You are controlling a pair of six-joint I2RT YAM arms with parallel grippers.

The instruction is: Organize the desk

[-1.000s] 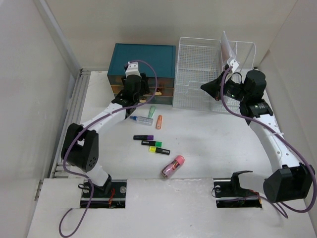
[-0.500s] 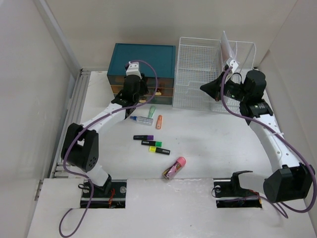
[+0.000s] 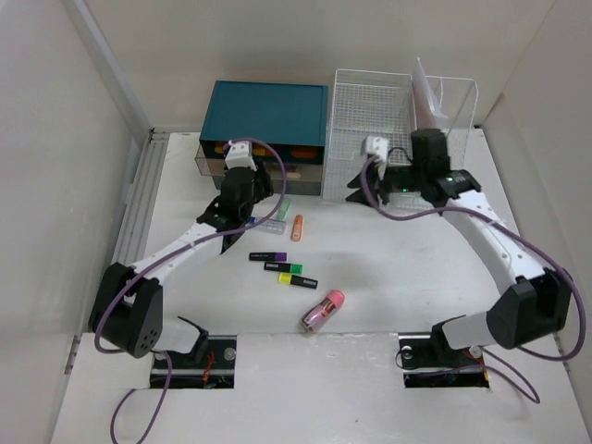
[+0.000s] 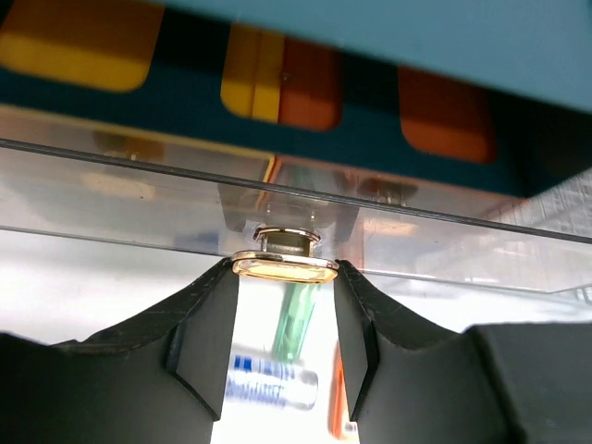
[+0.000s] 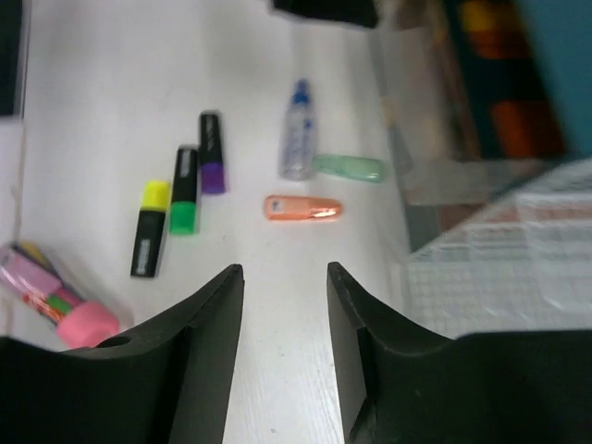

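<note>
On the white desk [image 3: 398, 250] lie a green tube [image 3: 283, 209], an orange tube [image 3: 297, 227], a clear blue-capped bottle [image 3: 266, 224], purple [image 3: 266, 256], green [image 3: 283, 267] and yellow [image 3: 298, 281] highlighters, and a pink pencil case [image 3: 322, 311]. My left gripper [image 4: 284, 277] is shut on the gold knob [image 4: 284, 265] of a clear drawer [image 4: 139, 199], which stands pulled out from the teal cabinet [image 3: 268, 111]. Over bare desk, my right gripper [image 5: 285, 270] hangs open and empty, short of the orange tube [image 5: 302, 208].
The white wire basket [image 3: 388, 120] stands right of the cabinet, just beyond my right gripper [image 3: 356, 190]. A grey rail [image 3: 139, 194] runs along the desk's left edge. White walls close in on both sides.
My left gripper drew back toward me with the knob, sliding the clear drawer out. The right arm swung left from the basket to above the desk, and its jaws opened.
</note>
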